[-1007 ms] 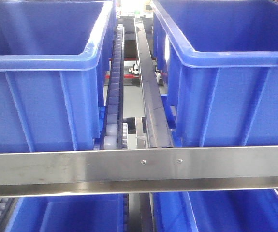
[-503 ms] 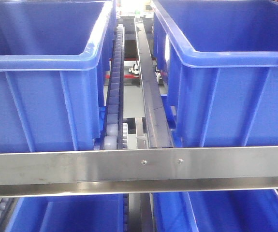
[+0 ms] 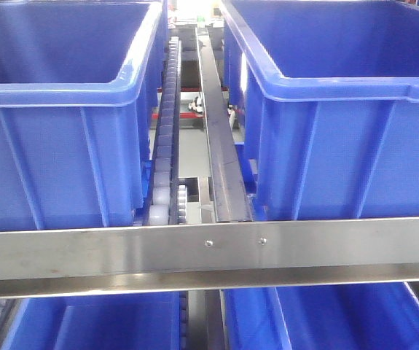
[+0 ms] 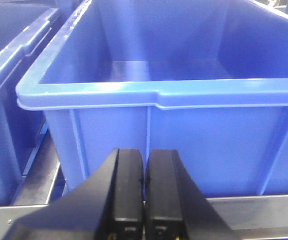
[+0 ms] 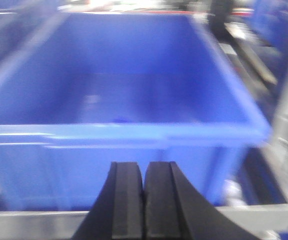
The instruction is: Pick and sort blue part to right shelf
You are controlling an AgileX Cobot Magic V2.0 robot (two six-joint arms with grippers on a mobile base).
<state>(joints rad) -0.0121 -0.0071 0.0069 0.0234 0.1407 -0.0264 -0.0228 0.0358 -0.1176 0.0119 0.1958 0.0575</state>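
A: Locating the blue part is the step in hand, and it is best done by scanning bin by bin from the near rail outward. Nearest, the steel rail (image 3: 209, 251) is seen across the front edge of the shelf, with two lower bins cut off beneath it.

B: And the grippers?

A: The left gripper (image 4: 144, 185) is shown with fingers pressed together and nothing between them, just short of the left bin (image 4: 159, 95). The right gripper (image 5: 144, 195) is likewise closed and empty, in front of the right bin (image 5: 123, 135).

B: Is the part seen?

A: It cannot be placed with confidence. A small dark speck (image 5: 119, 120) is noticed on the right bin's floor near its front wall, but that view is blurred, so it may only be a mark.

B: What else is hidden?

A: The bin floors are not shown in the front view. Farther back, between the bins, the roller track (image 3: 167, 146) runs toward the far edge, where the clutter is too small to be identified.
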